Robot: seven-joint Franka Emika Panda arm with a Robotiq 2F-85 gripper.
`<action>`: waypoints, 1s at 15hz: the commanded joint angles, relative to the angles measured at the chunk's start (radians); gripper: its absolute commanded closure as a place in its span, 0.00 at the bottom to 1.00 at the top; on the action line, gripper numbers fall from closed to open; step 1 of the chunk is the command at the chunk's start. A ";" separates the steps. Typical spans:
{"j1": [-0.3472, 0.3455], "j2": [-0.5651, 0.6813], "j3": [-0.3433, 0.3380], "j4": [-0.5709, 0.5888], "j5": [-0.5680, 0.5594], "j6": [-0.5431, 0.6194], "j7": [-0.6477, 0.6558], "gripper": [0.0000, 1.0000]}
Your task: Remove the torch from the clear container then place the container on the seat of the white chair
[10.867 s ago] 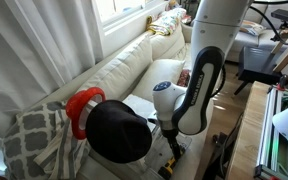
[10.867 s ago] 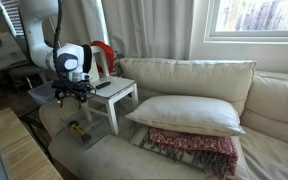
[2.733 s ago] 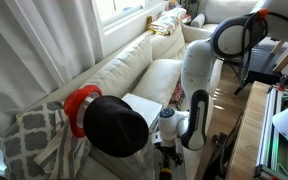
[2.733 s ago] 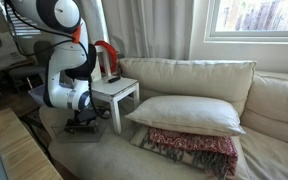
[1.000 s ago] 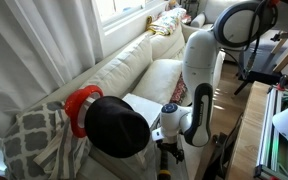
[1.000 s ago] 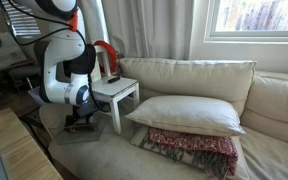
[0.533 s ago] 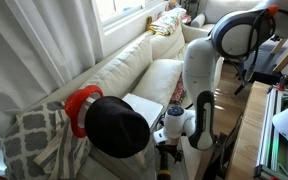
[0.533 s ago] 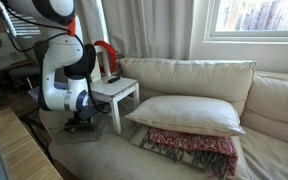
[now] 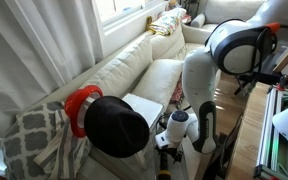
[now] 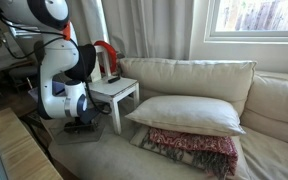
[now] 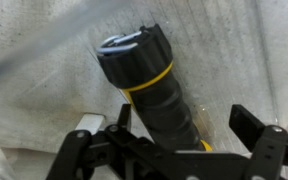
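Note:
In the wrist view the torch [image 11: 149, 85], black with a yellow ring, lies on the floor of the clear container [image 11: 246, 55]. My gripper [image 11: 184, 120] is open and low over it, one finger on each side of the torch's body. Whether the fingers touch it I cannot tell. In both exterior views the gripper [image 9: 165, 141] [image 10: 81, 122] reaches down in front of the white chair [image 10: 189, 75] [image 9: 152, 68], beside its seat. The container's edges hardly show there.
A small white chair [image 10: 116, 90] with a red and black object stands right behind the arm. On the sofa lie a white pillow [image 10: 184, 110] and a patterned throw [image 10: 192, 150]. A black round object with a red ring [image 9: 112, 124] fills the foreground.
The arm's upper links have swung and the gripper has come down low over the container, still open.

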 commanded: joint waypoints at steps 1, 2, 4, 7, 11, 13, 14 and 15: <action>0.054 0.043 -0.039 0.056 0.014 -0.042 0.023 0.01; 0.063 0.036 -0.044 0.052 0.019 -0.065 0.034 0.18; 0.085 0.047 -0.045 0.082 0.028 -0.110 0.051 0.32; 0.092 0.059 -0.032 0.130 0.013 -0.210 0.059 0.56; 0.122 0.078 -0.019 0.202 0.007 -0.359 0.063 0.17; 0.142 0.096 -0.022 0.236 0.006 -0.392 0.081 0.60; 0.149 0.106 -0.021 0.253 0.005 -0.400 0.089 0.55; 0.155 0.108 -0.019 0.264 0.004 -0.407 0.099 0.56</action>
